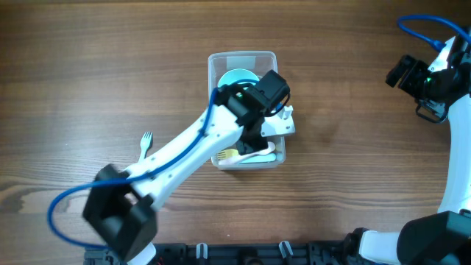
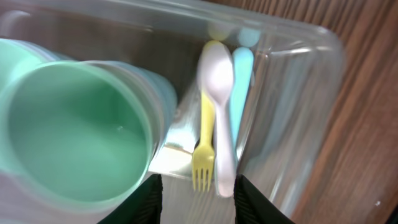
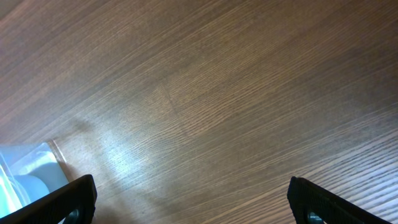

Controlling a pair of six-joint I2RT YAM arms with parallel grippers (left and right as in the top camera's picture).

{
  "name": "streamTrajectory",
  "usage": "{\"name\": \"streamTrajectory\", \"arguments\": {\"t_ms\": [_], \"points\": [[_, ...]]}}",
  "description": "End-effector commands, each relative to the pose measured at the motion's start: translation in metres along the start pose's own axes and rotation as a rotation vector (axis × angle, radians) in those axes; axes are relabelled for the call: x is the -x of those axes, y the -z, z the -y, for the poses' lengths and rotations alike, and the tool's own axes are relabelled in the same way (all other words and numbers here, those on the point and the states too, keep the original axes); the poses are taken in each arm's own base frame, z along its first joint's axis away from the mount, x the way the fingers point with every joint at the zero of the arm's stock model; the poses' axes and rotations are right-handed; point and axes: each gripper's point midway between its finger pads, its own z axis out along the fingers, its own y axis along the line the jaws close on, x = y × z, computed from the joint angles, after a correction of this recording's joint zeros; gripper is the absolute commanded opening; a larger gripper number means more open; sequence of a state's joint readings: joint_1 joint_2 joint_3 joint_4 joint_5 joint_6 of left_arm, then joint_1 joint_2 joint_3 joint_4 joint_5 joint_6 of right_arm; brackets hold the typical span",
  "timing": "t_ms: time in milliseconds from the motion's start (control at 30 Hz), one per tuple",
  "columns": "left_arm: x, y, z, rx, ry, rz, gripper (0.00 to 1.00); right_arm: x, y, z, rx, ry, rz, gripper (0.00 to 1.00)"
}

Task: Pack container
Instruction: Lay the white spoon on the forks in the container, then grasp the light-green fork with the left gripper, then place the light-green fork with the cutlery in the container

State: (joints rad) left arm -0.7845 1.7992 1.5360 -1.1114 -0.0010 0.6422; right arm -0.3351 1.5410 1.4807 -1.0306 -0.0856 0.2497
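Note:
The clear rectangular container [image 1: 243, 59] stands at the table's middle. Inside it are a green cup [image 2: 74, 130] stacked in pale bowls, a yellow fork [image 2: 203, 155], a white spoon [image 2: 219, 93] and a blue utensil [image 2: 242, 81]. In the overhead view a blue-green bowl [image 1: 237, 76] shows in its far half. My left gripper [image 2: 196, 202] is open and empty, hovering over the container's near end just above the cutlery. My right gripper [image 3: 193, 199] is open and empty over bare wood at the far right [image 1: 419, 77]. A corner of the container shows in the right wrist view [image 3: 31, 168].
A pale fork [image 1: 145, 142] lies on the wooden table left of the container, beside my left arm. The table's front edge carries black fixtures [image 1: 280, 250].

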Motion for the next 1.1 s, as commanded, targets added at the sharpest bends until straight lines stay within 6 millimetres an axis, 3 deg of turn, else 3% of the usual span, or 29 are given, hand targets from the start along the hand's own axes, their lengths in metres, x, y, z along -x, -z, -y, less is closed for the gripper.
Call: {"name": "streamTrajectory", "arguments": {"t_ms": [0,67,100,133,200,267,367,500,600,767,933,1067], "points": [[0.000,0.070,-0.001,0.088,0.102,0.132,0.31,-0.001,-0.005,0.000,0.001,-0.016,-0.013,1.00],[-0.021,0.098,-0.005,0.143,0.241,0.135,0.30,-0.001,-0.005,0.000,0.001,-0.016,-0.013,1.00],[-0.039,0.112,-0.012,0.184,0.381,0.138,0.35,-0.001,-0.005,0.000,0.001,-0.016,-0.013,1.00],[-0.064,0.127,-0.023,0.208,0.588,0.144,0.42,-0.001,-0.005,0.000,0.001,-0.015,-0.013,1.00],[-0.119,0.132,-0.046,0.226,0.940,0.096,0.46,-0.001,-0.005,0.000,0.001,-0.016,-0.013,1.00],[-0.175,0.119,-0.059,0.223,1.198,-0.008,0.48,-0.001,-0.005,0.000,0.001,-0.016,-0.013,1.00],[-0.241,0.074,-0.056,0.129,1.439,-0.134,0.48,-0.001,-0.005,0.000,0.001,-0.016,-0.013,1.00],[-0.292,0.024,-0.048,0.097,1.611,-0.182,0.54,-0.001,-0.005,0.000,0.001,-0.015,-0.013,1.00],[-0.304,-0.001,-0.042,0.071,1.625,-0.165,0.58,-0.001,-0.005,0.000,0.001,-0.016,-0.013,1.00],[-0.302,-0.021,-0.050,0.061,1.540,-0.124,0.56,-0.001,-0.005,0.000,0.001,-0.016,-0.012,1.00],[-0.306,-0.060,-0.060,0.009,1.439,-0.165,0.46,-0.001,-0.005,0.000,0.001,-0.016,-0.013,1.00],[-0.302,-0.088,-0.056,-0.048,1.341,-0.209,0.37,-0.001,-0.005,0.000,0.001,-0.016,-0.013,1.00]]}}
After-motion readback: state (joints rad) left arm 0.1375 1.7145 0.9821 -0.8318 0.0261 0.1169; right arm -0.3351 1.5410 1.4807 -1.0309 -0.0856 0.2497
